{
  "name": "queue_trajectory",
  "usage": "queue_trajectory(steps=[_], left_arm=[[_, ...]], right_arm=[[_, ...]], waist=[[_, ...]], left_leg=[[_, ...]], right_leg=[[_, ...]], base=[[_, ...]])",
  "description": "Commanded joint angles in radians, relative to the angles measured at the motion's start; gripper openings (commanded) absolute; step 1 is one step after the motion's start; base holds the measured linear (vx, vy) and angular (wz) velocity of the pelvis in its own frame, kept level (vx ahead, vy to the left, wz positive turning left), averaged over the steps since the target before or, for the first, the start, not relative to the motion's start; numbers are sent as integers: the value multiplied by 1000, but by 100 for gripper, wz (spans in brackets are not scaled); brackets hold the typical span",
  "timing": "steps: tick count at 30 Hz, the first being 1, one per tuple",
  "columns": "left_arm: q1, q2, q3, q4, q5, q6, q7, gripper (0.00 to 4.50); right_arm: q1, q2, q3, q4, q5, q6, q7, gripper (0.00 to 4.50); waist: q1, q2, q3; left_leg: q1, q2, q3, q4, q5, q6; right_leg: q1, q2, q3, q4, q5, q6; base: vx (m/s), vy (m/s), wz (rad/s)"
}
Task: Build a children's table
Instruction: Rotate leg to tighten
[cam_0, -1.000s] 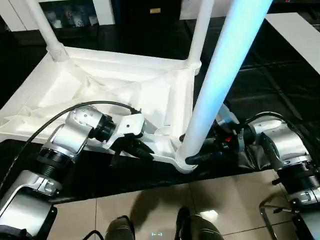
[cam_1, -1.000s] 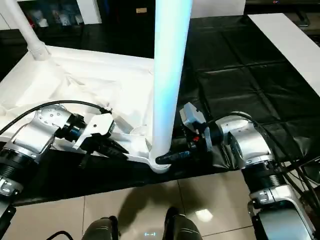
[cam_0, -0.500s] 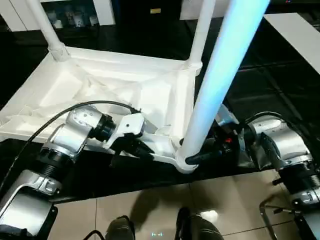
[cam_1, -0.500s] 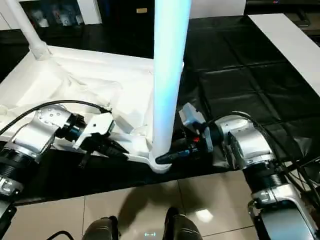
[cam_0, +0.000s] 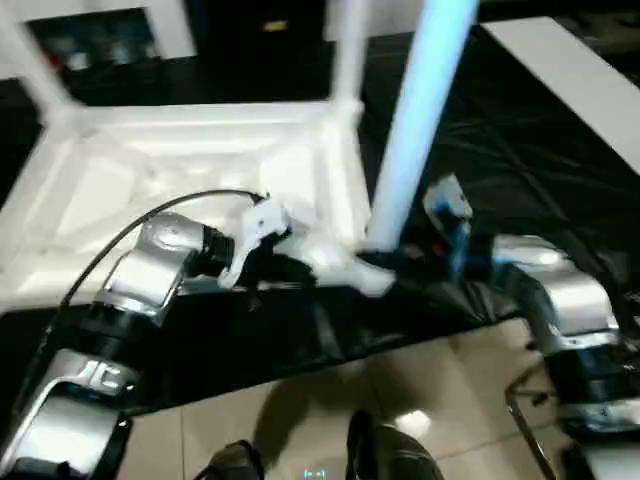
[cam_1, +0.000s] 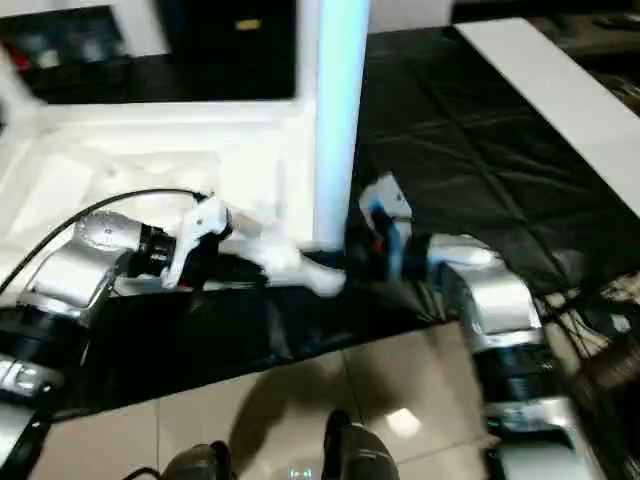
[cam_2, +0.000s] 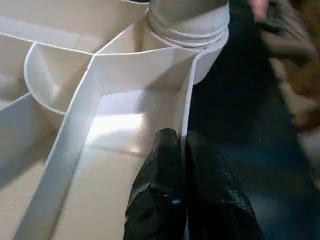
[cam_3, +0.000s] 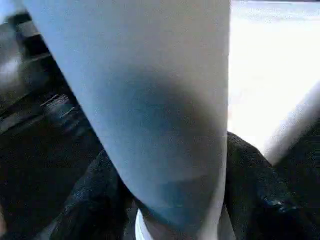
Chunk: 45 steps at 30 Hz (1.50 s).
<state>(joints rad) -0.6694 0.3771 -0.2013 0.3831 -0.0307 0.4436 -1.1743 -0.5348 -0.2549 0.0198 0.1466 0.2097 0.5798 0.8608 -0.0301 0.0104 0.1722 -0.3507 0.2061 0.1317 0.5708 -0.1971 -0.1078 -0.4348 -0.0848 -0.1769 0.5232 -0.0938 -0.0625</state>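
Observation:
The children's table lies upside down: its white ribbed top (cam_0: 150, 170) rests on a black sheet. A long white leg (cam_0: 420, 110) stands in the near corner socket (cam_2: 187, 30). Two more legs (cam_0: 345, 50) rise from the far corners. My left gripper (cam_2: 181, 137) is shut on the top's thin rim wall, just beside that socket. My right gripper (cam_0: 385, 262) is at the base of the near leg. In the right wrist view its black fingers (cam_3: 95, 200) press against both sides of the leg (cam_3: 150, 100).
The black sheet (cam_0: 520, 170) covers the surface to the right of the top. A white board (cam_0: 570, 70) lies at the far right. A white cabinet (cam_0: 100, 20) stands behind. Tiled floor (cam_0: 300, 410) and my feet are below the near edge.
The whole picture has shifted and tilted, so the head camera has moved. Both grippers keep their places at the near corner of the top.

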Motion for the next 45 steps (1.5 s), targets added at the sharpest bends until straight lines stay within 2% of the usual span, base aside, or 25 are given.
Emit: queue_trajectory(steps=[1, 2, 3, 7, 8, 10, 12, 14, 16, 18, 20, 23, 25, 26, 28, 29, 31, 33, 34, 37, 38, 39, 42, 44, 45], left_arm=[[-42, -121, -3, -14, -37, 47, 129, 0], [-59, -151, 18, -8, -31, 82, 202, 0], [-65, -161, 23, -7, -26, 92, 227, 0], [-75, -177, 32, -13, -13, 112, 269, 0], [-74, -177, 27, -24, -4, 113, 272, 0], [-73, -176, 25, -29, 0, 115, 271, 0], [-62, -168, 16, -46, 7, 115, 260, 0], [-51, -154, 9, -58, 9, 107, 247, 0], [-49, -153, 8, -59, 9, 105, 245, 0], [-35, -131, 1, -67, 8, 82, 216, 0], [-27, -118, -3, -71, 7, 67, 197, 0], [11, -27, -23, -69, 1, -46, 54, 0], [23, 19, -38, -62, -1, -116, -21, 0], [23, 19, -38, -62, -1, -116, -21, 0], [32, 68, -64, -62, 5, -170, -91, 0], [37, 89, -76, -62, 3, -195, -131, 0], [41, 106, -84, -64, -2, -212, -168, 0], [49, 131, -97, -72, -21, -229, -238, 0], [50, 139, -102, -72, -25, -238, -259, 0], [52, 163, -120, -72, -33, -265, -327, 0], [51, 170, -128, -68, -34, -277, -355, 0], [51, 170, -128, -68, -34, -277, -355, 0], [44, 183, -144, -61, -35, -299, -398, 0], [42, 188, -150, -59, -35, -308, -410, 0], [37, 191, -155, -54, -33, -316, -418, 0]], right_arm=[[-18, 159, 114, 4, 57, 113, -86, 212], [-30, 224, 103, 17, 40, 120, -190, 212], [-35, 248, 103, 24, 29, 118, -223, 212], [-40, 292, 111, 37, -35, 95, -307, 212], [-35, 315, 98, 32, -29, 78, -313, 265], [-32, 325, 90, 28, -25, 74, -317, 278], [-20, 315, 101, 8, -34, 58, -312, 297], [-5, 298, 104, -11, -35, 43, -307, 297], [-3, 297, 103, -13, -34, 41, -306, 322], [13, 267, 94, -26, -36, 9, -277, 328], [21, 248, 91, -31, -39, -10, -257, 360], [56, 102, 72, -60, -1, -87, -36, 375], [66, 29, 71, -67, 16, -109, 68, 406], [66, 29, 71, -67, 16, -109, 68, 415], [67, -31, 61, -59, 39, -104, 158, 425], [65, -62, 60, -49, 48, -108, 207, 436], [61, -91, 62, -39, 55, -108, 256, 445], [50, -146, 75, -17, 65, -121, 356, 445], [43, -163, 83, -6, 66, -138, 387, 445], [18, -206, 103, 43, 65, -210, 483, 445], [5, -218, 109, 68, 65, -247, 526, 445], [5, -218, 109, 68, 65, -247, 526, 445], [-19, -235, 126, 107, 67, -282, 605, 445], [-27, -240, 133, 119, 68, -286, 628, 410], [-36, -241, 138, 130, 68, -293, 647, 410]], waist=[[8, -2, -79], [2, -1, -79], [-4, 0, -82], [-11, 2, -83], [-9, 3, -84], [-7, 4, -86], [-7, 5, -85], [-5, 6, -84], [-3, 6, -86], [-1, 6, -86], [-1, 6, -88], [0, 7, -86], [2, 6, -85], [7, 7, -84], [15, 7, -83], [20, 3, -81], [28, 7, -81], [39, 4, -84], [42, 5, -86], [56, 4, -87], [57, -5, -88], [63, -2, -86], [71, -3, -87], [73, -3, -86], [73, -11, -86]], left_leg=[[-19, -18, 7, -48, -131, 72], [-15, -18, 9, -47, -131, 72], [-15, -21, 9, -46, -135, 77], [-13, -18, 11, -49, -123, 105], [-16, -14, 9, -50, -113, 112], [-19, -7, 7, -52, -88, 126], [-17, -4, 7, -53, -89, 129], [-16, -4, 7, -53, -88, 130], [-15, -2, 8, -53, -82, 133], [-17, -1, 7, -53, -75, 139], [-17, 0, 8, -53, -66, 142], [-18, 2, 9, -52, -79, 171], [-16, 6, 9, -53, -72, 188], [-15, 6, 7, -53, -76, 187], [-14, 6, 8, -54, -84, 176], [-10, 8, 10, -56, -97, 170], [-6, 12, 10, -57, -99, 160], [-5, 14, 12, -56, -84, 157], [-6, 14, 12, -56, -79, 160], [-7, 19, 14, -55, -55, 172], [-7, 19, 16, -55, -58, 174], [-6, 18, 16, -55, -61, 172], [-7, 18, 17, -55, -65, 162], [-7, 17, 17, -55, -67, 162], [-8, 17, 18, -55, -71, 161]], right_leg=[[94, -47, 31, -90, -595, 34], [89, -46, 31, -93, -591, 37], [89, -46, 28, -94, -589, 37], [86, -47, 37, -87, -535, 16], [89, -48, 40, -79, -507, 2], [92, -50, 45, -68, -444, -28], [91, -51, 47, -65, -430, -44], [91, -52, 50, -63, -426, -53], [91, -53, 53, -60, -411, -64], [93, -54, 55, -56, -387, -77], [94, -55, 57, -53, -370, -87], [96, -53, 60, -49, -342, -92], [94, -53, 62, -47, -328, -103], [94, -56, 61, -47, -337, -104], [93, -56, 62, -50, -367, -103], [91, -56, 63, -53, -389, -99], [88, -58, 65, -53, -398, -101], [88, -57, 68, -47, -374, -111], [89, -57, 67, -42, -361, -120], [87, -58, 71, -34, -318, -144], [87, -58, 71, -34, -322, -144], [86, -60, 72, -34, -337, -146], [87, -61, 72, -36, -363, -141], [88, -59, 71, -37, -368, -138], [87, -59, 72, -39, -377, -133]], base=[[0, 0, 0], [0, 0, 0], [0, 0, 0], [0, 0, 0], [0, 0, 0], [0, 0, 0], [0, 0, 0], [0, 0, 0], [0, 0, 0], [0, 0, 0], [0, 0, 0], [0, 0, 0], [0, 0, 0], [0, 0, 0], [0, 0, 0], [0, 0, 0], [0, 0, 0], [0, 0, 0], [0, 0, 0], [0, 0, 0], [0, 0, 0], [0, 0, 0], [0, 0, 0], [0, 0, 0], [0, 0, 0]])
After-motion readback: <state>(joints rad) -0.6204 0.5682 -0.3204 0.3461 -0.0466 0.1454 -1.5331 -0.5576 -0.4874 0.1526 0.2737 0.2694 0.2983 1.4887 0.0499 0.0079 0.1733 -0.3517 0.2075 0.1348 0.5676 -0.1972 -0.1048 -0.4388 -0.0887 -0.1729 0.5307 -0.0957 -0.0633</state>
